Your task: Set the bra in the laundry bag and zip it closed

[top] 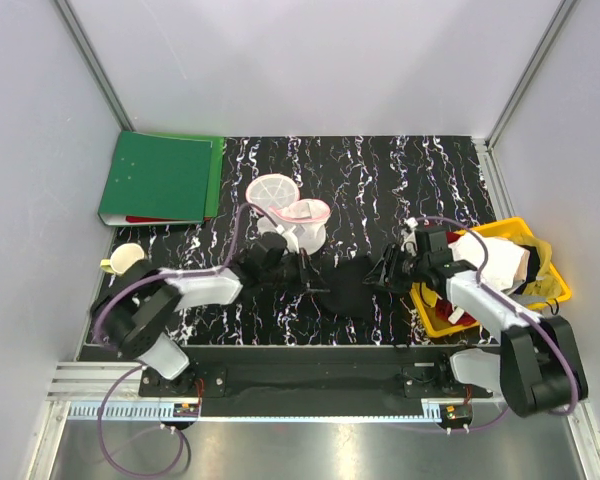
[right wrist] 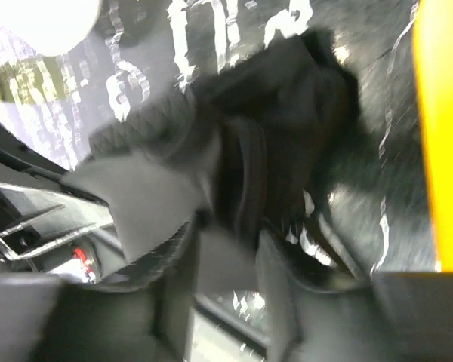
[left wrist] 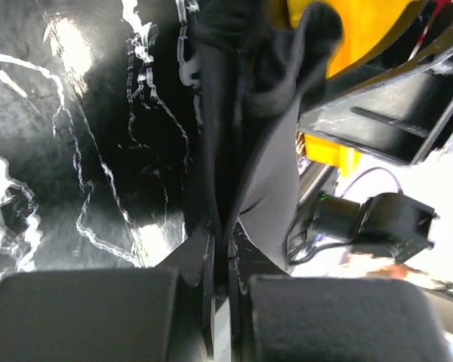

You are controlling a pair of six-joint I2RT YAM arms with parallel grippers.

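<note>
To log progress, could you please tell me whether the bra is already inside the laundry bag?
No, the bra is in the left gripper over the table, in front of the laundry bag.

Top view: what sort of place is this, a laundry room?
Probably a robot test cell: two arms bolted to a rail, bare grey panel walls, and a mesh laundry bag and yellow basket set out as props.
</note>
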